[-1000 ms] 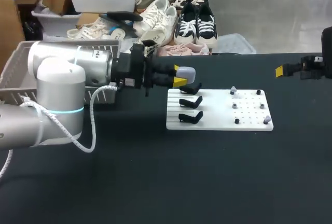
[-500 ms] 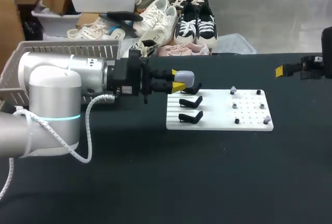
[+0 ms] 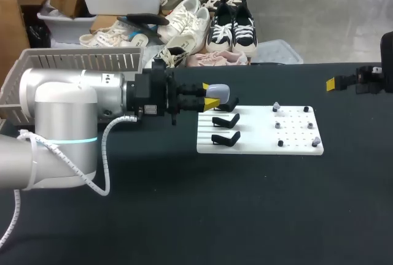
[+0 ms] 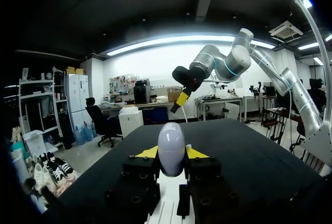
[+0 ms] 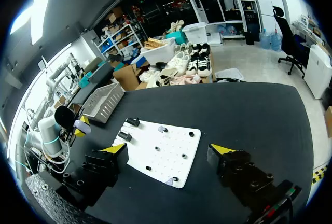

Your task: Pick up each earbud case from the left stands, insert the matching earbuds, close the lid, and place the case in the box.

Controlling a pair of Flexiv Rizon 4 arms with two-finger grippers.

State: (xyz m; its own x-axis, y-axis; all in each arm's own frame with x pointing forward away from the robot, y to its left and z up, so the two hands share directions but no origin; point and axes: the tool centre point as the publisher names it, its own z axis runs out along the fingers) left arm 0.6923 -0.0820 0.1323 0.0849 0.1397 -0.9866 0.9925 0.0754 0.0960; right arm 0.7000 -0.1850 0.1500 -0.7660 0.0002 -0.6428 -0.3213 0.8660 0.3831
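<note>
- The basket (image 3: 80,62), taken here for the task's box, stands at the worktop's (image 3: 184,216) rear left corner, behind the left arm.
- The left gripper (image 3: 207,96) reaches in level from the left. Its fingers are closed narrow on the earbud case (image 3: 219,91), one yellow tip on each side.
- The case's long axis runs straight out along the fingers, with its rounded end pointing right across the white board (image 3: 258,145). From the left wrist view the lid looks closed, though this is not certain.
- The case is just over the rearmost of three black stands (image 3: 226,120) on the board's left edge. Whether it touches that stand cannot be told. The two nearer stands hold no case.
- The earbuds (image 3: 276,107) sit on pegs on the board's right half, ahead of the case's free end and apart from it.
- The right gripper (image 5: 170,151) hangs at the far right, well apart from the board, with its fingers wide and nothing between them.
- Judgement: the right arm is nearer the earbuds and should fetch them, while the left arm presents the case.
- Judgement: there is open dark worktop in front of the board. The stands close below the case are the main snag risk.
</note>
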